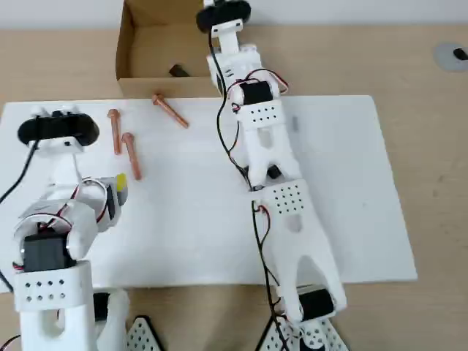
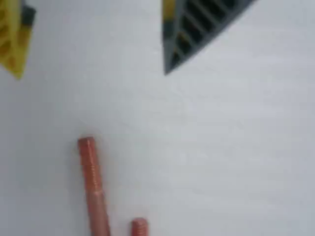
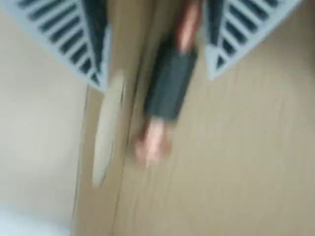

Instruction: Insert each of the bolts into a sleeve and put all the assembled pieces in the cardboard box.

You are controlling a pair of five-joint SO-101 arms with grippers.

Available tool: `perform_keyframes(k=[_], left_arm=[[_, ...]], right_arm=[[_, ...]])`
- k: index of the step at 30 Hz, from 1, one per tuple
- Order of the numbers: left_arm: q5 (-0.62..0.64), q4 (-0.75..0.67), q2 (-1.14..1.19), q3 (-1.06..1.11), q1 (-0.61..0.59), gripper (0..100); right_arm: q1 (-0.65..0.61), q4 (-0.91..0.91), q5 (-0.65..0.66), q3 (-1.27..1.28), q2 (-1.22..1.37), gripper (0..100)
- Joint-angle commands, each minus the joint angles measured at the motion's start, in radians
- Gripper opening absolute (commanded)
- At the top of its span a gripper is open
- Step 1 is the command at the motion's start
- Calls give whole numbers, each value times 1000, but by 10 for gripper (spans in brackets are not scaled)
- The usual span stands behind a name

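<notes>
In the box [image 1: 146, 47] lies one sleeved bolt [image 1: 179, 71]; left fingers [image 2: 197, 29] and right fingers [image 3: 64, 39] wide.

The left arm [image 1: 55, 219] and right arm [image 1: 274, 157] are white printed plastic with perforated panels, black servo motors [image 1: 45, 252] and loose red, black and white cables [image 1: 257, 223]. The left pincer [image 2: 91, 73] has one yellow finger [image 2: 12, 44] and one grey slatted; the right pincer [image 3: 156, 81] has two grey slatted.

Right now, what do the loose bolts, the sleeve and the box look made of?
Bolts: probably metal with a copper-coloured finish; reddish, threaded shanks. Sleeve: matte black, perhaps plastic or rubber; too blurred to tell. Box: plain brown cardboard, dull surface.
</notes>
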Motion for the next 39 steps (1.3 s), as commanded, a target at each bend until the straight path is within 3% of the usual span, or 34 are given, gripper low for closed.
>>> perform_keyframes(k=[1, 6, 14, 21, 28, 39], left_arm=[[87, -9, 16, -26, -71, 203], [163, 26, 170, -170, -121, 203], [311, 57, 704, -640, -121, 200], [551, 61, 1063, -988, -104, 200], [473, 61, 1257, -1115, -37, 200], [319, 61, 1488, -1231, -55, 200]], right_arm=[[-27, 201, -5, -68, -234, 168], [-36, 471, -5, -65, -441, 168], [-30, 853, -6, -68, -542, 168], [-4, 848, -2, -58, -776, 168], [-2, 850, -6, 134, -1064, 168], [-19, 847, -6, 1075, -1679, 168]])
